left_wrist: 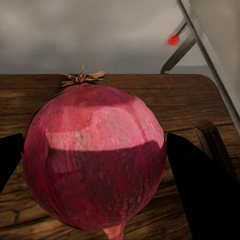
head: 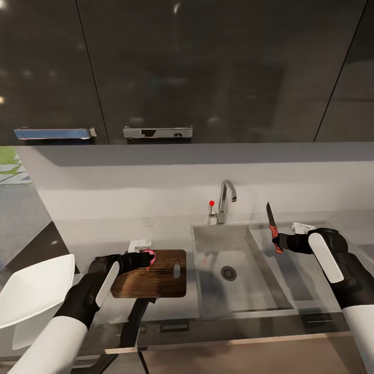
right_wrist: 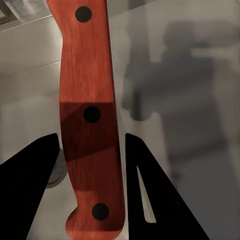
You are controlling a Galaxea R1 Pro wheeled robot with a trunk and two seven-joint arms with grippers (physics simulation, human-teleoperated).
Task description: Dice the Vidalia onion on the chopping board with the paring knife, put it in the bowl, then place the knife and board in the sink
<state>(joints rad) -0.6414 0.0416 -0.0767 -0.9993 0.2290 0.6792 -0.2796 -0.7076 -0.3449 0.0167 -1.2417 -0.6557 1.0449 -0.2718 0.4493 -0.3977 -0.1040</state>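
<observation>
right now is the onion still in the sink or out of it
Out. The onion sits over the chopping board, between the left gripper fingers; the sink basin holds nothing visible.

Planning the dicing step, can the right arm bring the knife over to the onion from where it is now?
Probably yes. The right gripper holds the paring knife blade-up above the sink; the onion, gripped by the left gripper, sits over the chopping board. Only the open basin lies between them.
</observation>
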